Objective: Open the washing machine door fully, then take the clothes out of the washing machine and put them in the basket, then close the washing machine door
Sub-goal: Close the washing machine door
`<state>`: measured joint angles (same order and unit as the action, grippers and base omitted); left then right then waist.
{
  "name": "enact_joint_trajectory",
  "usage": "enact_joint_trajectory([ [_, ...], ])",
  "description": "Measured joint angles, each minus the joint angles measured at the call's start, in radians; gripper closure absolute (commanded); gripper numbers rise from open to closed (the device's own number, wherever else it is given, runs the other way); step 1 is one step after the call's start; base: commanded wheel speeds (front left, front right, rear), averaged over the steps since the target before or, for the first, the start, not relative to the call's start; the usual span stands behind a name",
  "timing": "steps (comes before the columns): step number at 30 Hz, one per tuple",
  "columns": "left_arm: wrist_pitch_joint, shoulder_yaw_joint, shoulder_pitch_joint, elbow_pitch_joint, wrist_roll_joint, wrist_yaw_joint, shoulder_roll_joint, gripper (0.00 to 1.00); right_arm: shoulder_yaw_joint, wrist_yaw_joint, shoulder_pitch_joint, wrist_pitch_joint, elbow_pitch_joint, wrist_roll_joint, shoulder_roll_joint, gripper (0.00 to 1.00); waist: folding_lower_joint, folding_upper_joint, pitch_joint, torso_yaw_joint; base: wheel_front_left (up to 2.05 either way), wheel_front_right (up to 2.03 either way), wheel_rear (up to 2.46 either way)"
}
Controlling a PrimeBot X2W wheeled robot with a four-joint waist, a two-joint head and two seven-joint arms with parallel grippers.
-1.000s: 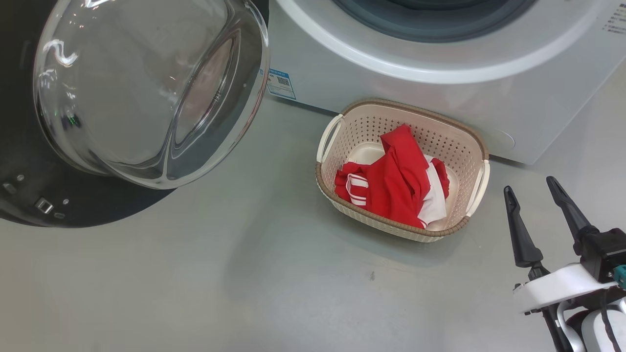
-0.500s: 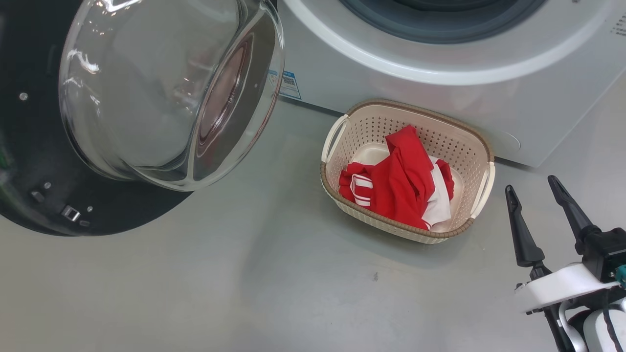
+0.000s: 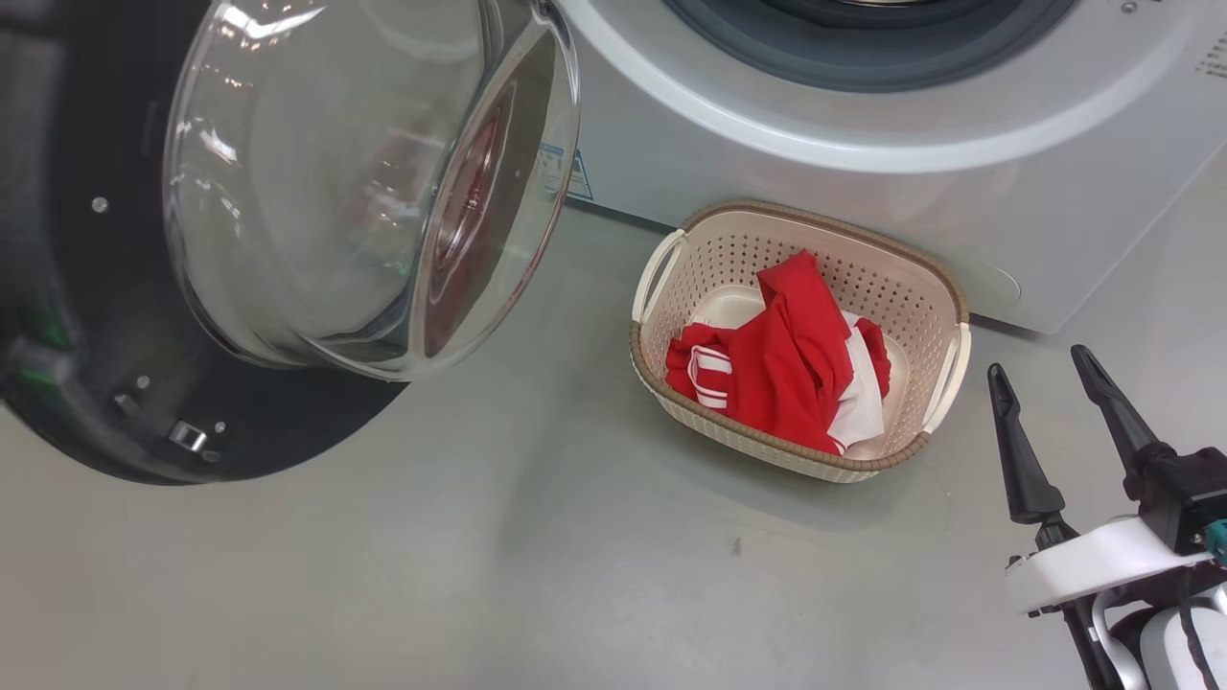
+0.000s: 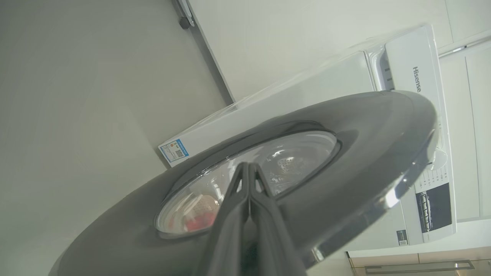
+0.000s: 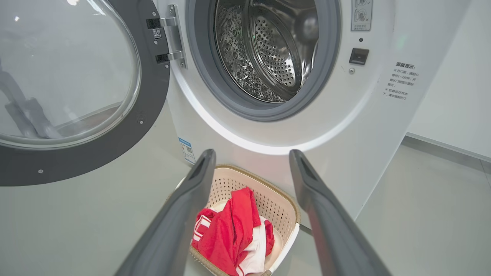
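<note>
Left gripper (image 4: pixel 248 165), clenched on nothing, points tip-first at the outer face of the washing machine door (image 4: pixel 383 126), apparently placed to push it shut. Right gripper (image 3: pixel 1039 361) stands released and empty. Ahead of it the basket (image 3: pixel 796 213) holds the clothes (image 3: pixel 786 374), and the drum (image 5: pixel 268 50) beyond looks emptied.

The right gripper (image 3: pixel 1039 361) has two long, black, tapering fingers (image 3: pixel 1022 474) on a black block (image 3: pixel 1184 489) above a curved white bracket (image 3: pixel 1083 565). A teal part (image 3: pixel 1219 542), perhaps a connector, sits at its edge. A black cable (image 3: pixel 1192 637) runs down the pale forearm (image 3: pixel 1162 656).
</note>
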<state>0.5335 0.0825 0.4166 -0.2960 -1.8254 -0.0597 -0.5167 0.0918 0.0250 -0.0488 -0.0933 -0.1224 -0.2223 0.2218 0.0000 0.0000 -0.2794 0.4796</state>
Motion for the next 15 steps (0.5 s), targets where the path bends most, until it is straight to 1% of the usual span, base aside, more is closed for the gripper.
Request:
enact_joint_trajectory([
  [4,0.040,-0.029,-0.015,0.031,-0.003,-0.017,-0.007,1.00,0.000,-0.001,0.000,0.000,0.000,-0.001,-0.001,0.00,0.0000,0.0000,0.002,-0.001,0.00,0.00,0.00],
  [8,0.074,-0.055,-0.023,0.059,-0.003,-0.025,-0.006,1.00,0.004,-0.001,0.000,-0.006,0.006,-0.006,-0.004,0.00,0.0000,0.0000,0.008,-0.006,0.00,0.00,0.00],
  [15,0.114,-0.065,-0.059,0.111,-0.018,-0.034,-0.002,1.00,0.012,-0.001,0.000,-0.018,0.016,-0.007,-0.021,0.00,0.0000,0.0000,0.025,-0.025,0.00,0.00,0.00],
])
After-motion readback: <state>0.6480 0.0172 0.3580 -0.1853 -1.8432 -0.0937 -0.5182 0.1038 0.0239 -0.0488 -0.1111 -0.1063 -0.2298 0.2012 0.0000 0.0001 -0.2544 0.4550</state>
